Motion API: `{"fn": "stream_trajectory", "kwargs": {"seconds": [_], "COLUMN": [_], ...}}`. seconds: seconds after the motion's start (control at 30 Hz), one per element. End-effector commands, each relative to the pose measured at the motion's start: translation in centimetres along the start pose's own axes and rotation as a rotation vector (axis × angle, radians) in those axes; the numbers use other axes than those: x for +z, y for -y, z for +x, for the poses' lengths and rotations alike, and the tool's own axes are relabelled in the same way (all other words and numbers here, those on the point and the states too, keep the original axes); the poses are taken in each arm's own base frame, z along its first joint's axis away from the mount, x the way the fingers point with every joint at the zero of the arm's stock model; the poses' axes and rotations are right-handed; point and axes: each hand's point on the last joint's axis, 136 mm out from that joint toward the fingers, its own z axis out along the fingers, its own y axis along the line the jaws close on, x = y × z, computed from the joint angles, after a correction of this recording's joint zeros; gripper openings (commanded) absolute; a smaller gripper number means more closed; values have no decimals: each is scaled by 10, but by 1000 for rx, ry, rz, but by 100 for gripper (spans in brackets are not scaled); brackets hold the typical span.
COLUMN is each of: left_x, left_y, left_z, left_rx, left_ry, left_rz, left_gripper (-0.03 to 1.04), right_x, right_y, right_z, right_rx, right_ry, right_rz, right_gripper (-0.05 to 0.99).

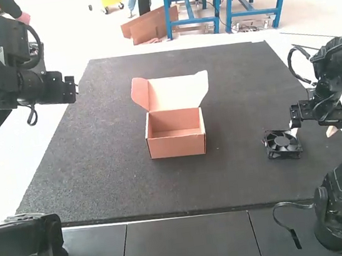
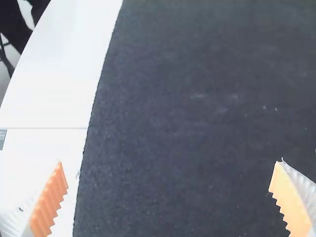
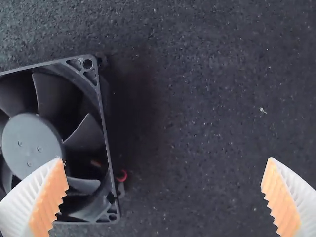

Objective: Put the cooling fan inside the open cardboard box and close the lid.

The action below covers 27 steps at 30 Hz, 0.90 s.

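Surface: black textured mat [image 1: 100, 162] laid over a white table [image 1: 10, 155], seen from the high view.

Cardboard box [image 1: 174, 130] sits at mat centre, upright and open at the top. Its lid [image 1: 175, 91] stands up along the far wall, with small side flaps turned out at both ends.

Cooling fan [image 1: 282, 143] lies flat on the mat at about 4 o'clock from the box, well apart from it and outside it. It has a black square frame with blades and round hub facing up. In the right wrist view a short red wire [image 3: 121, 174] shows at one edge of the frame.

Right gripper [image 1: 313, 127] hangs at about 2 o'clock from the fan, near it, close to the mat's right border. The white ribbed fingers with orange pads are spread wide and hold nothing. In the right wrist view one finger [image 3: 44, 202] overlaps the fan's hub and blades, and I cannot tell whether it touches. The other finger is over bare mat.

Left gripper [image 2: 168, 207] is at about 10 o'clock from the box, well apart from it, over the mat's left border. Its fingers are also spread wide with nothing between them. One orange pad [image 2: 49, 197] is above the white table and the other above the mat.
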Motion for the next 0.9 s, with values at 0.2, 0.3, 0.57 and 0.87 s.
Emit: {"fn": "stream_trajectory", "kwargs": {"seconds": [0.2,0.3,0.57,0.87], "left_x": [-8,-8,-6,-6], "left_y": [-6,-5,-5,-5], "left_z": [-23,-26,-31,-32], "left_rx": [-6,-8,-9,-10], "left_ry": [51,54,58,60], "left_rz": [-14,-13,-13,-13], "left_gripper": [97,97,97,97], "right_x": [7,10,23,35], "right_y": [8,9,8,7], "right_z": [-9,-9,-4,3], "right_rx": [22,23,15,14], "right_ry": [-21,-34,-80,-129], "right_rz": [28,34,34,32], "right_gripper": [90,90,90,67]}}
